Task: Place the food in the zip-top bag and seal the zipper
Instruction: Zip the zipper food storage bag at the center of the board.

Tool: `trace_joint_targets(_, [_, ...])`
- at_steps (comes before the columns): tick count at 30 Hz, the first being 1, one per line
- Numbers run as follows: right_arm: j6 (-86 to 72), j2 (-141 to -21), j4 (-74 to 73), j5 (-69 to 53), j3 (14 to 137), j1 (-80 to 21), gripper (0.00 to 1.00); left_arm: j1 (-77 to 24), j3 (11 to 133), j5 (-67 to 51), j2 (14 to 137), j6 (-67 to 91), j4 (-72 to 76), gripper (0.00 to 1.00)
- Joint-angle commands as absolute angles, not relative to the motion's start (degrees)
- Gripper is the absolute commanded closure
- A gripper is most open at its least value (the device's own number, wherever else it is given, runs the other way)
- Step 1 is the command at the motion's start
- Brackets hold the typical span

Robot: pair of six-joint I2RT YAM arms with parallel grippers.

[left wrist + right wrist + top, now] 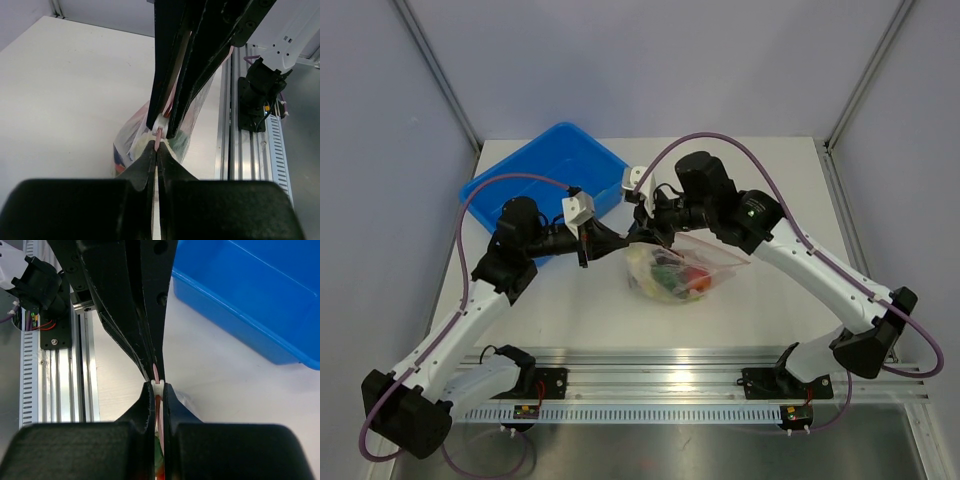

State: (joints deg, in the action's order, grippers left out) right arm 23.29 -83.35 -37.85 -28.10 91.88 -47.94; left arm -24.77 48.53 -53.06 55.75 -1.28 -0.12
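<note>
Top external shows us both arms bent inward, wrists meeting over the zip-top bag (712,258) at the centre of the table (570,312), the food (692,278) inside it. Our left gripper (157,152) is pressed together on the zipper (158,134); our right gripper (157,388), facing it, pinches the same zipper at its white slider (157,385). A blue bin (545,165) lies at ten o'clock from the bag.

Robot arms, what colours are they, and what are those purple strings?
The left arm and right arm have white tube-shaped links and chunky black joints. The purple strings are cables looping from base to wrist. The left gripper and right gripper each have two black fingers tapering to thin tips.
</note>
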Motion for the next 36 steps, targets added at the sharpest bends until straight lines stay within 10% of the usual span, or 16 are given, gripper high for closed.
trace_joint_targets(1, [21.89,-80.07,-38.15,-26.55,90.36,-46.32,1.0,-24.35,48.78,-50.1,53.61,-0.26,6.33,1.0])
trace_joint_targets(36, [19.77,-65.22,-40.07,-21.09,77.87,-43.16,1.0,-18.9,49.04,-48.69,54.49,-1.23,2.9,1.0])
